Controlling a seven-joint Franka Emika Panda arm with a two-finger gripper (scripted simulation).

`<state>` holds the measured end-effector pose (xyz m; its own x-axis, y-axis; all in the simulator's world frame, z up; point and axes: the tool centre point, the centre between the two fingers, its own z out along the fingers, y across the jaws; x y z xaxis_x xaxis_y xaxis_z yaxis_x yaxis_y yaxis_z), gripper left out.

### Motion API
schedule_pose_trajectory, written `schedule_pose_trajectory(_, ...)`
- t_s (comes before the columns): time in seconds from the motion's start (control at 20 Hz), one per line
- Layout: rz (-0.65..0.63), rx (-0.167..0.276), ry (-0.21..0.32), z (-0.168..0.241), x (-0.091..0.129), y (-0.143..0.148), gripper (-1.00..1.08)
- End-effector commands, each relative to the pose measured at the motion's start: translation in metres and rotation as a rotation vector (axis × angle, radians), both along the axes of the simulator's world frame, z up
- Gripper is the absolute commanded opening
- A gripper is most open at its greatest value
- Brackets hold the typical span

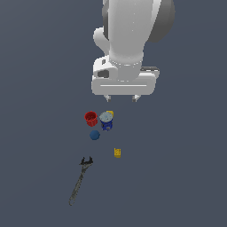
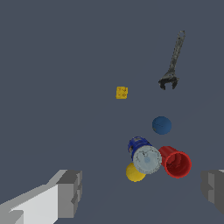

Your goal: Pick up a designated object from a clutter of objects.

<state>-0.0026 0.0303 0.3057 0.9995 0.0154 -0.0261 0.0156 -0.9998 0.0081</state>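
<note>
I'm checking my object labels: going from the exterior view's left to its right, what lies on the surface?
Long dark metal wrench → small bright red cup → blue ball → blue can with grey top → yellow block. A small yellow item behind the can overlaps it, so I leave it out.

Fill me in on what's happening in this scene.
A white Panda arm hangs above a small clutter on a dark grey floor, its gripper open and holding nothing. Below it, the red cup stands next to a blue can with a grey lid; a yellow ball sits against the can, and a blue ball lies near both. A yellow block and a dark wrench lie farther off. Nothing has been grasped yet.
</note>
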Motion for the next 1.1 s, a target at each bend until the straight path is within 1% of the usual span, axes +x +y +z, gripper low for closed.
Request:
schedule_pose_trajectory(0.0,0.0,-0.001,0.0,0.0,0.0,0.0,1.0)
schedule_pose_trajectory(0.3,-0.037,0.002,-0.001,-0.012,-0.001,-0.009,1.0)
schedule_pose_trajectory(0.55,-0.112,0.008,-0.003,-0.034,-0.003,-0.025,1.0)
schedule_pose_trajectory(0.8,-0.226,0.014,-0.007,-0.067,-0.01,-0.05,1.0)
schedule_pose_trajectory(1.05,-0.379,0.017,-0.011,-0.109,-0.026,-0.082,1.0)
